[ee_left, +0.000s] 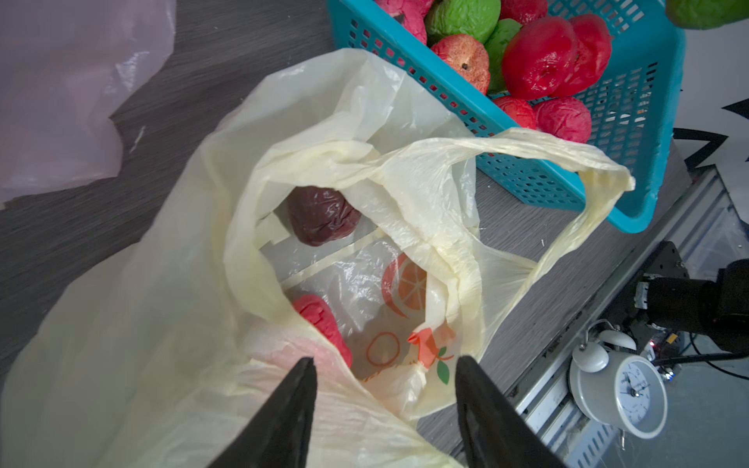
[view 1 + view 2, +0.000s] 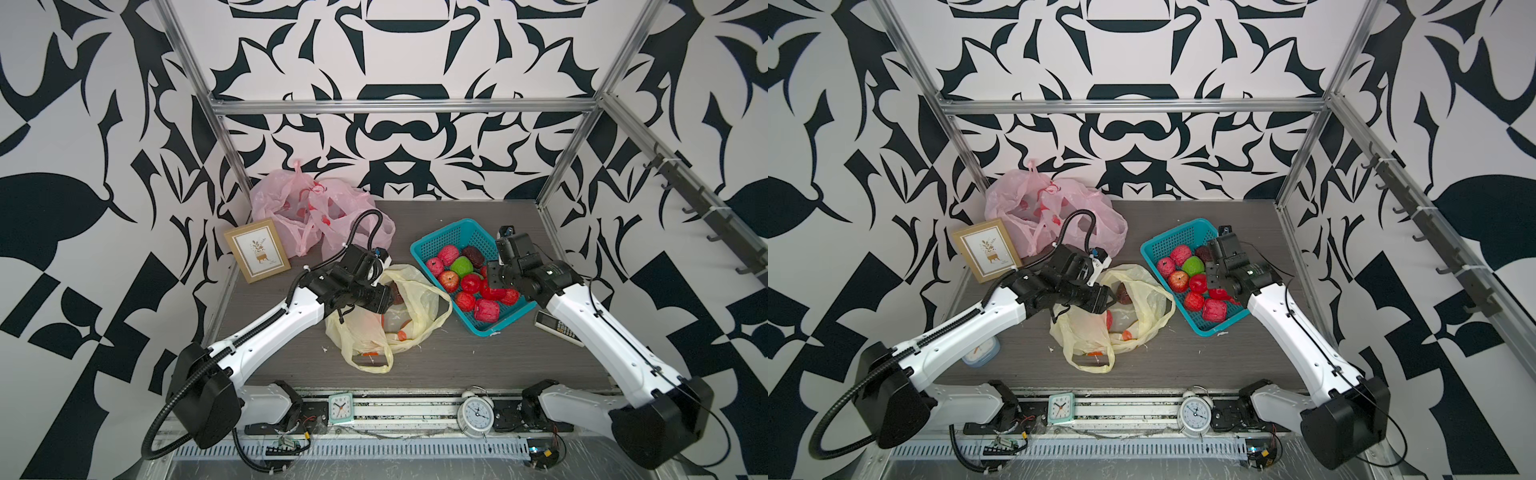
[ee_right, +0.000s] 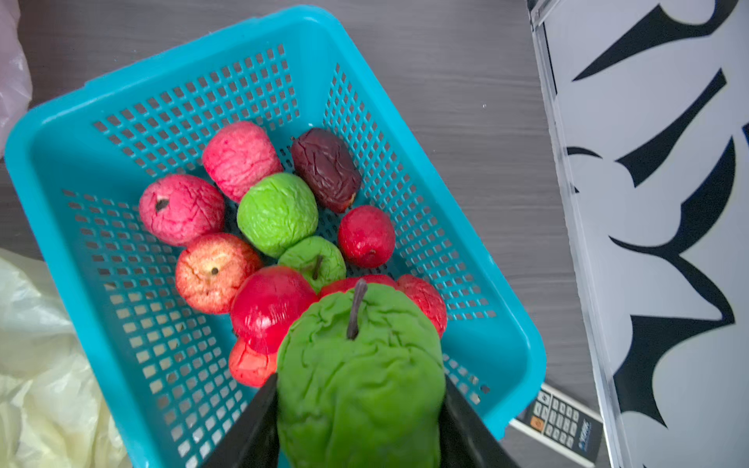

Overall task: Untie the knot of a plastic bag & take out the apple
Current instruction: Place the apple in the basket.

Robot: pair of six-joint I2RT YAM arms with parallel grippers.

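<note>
The yellow plastic bag (image 2: pixel 374 332) lies mid-table with its mouth open and its handles loose; no knot shows. Inside it I see a dark red apple (image 1: pixel 322 214) and a red apple (image 1: pixel 324 324). My left gripper (image 1: pixel 385 368) hovers open just over the bag's mouth, with only the bag's film under its fingers. In a top view that gripper (image 2: pixel 388 298) is at the bag's far-left edge. My right gripper (image 3: pixel 360 389) is shut on a wrinkled green apple (image 3: pixel 360 356), stem away from the wrist, above the right side of the teal basket (image 3: pixel 162 69).
The teal basket (image 2: pixel 451 227) holds several red, green and dark apples. Pink bags (image 2: pixel 307 212) and a picture frame (image 2: pixel 257 249) stand at the back left. A remote (image 2: pixel 559 328) lies right of the basket. Two clocks (image 2: pixel 340 408) (image 2: pixel 477 415) sit on the front rail.
</note>
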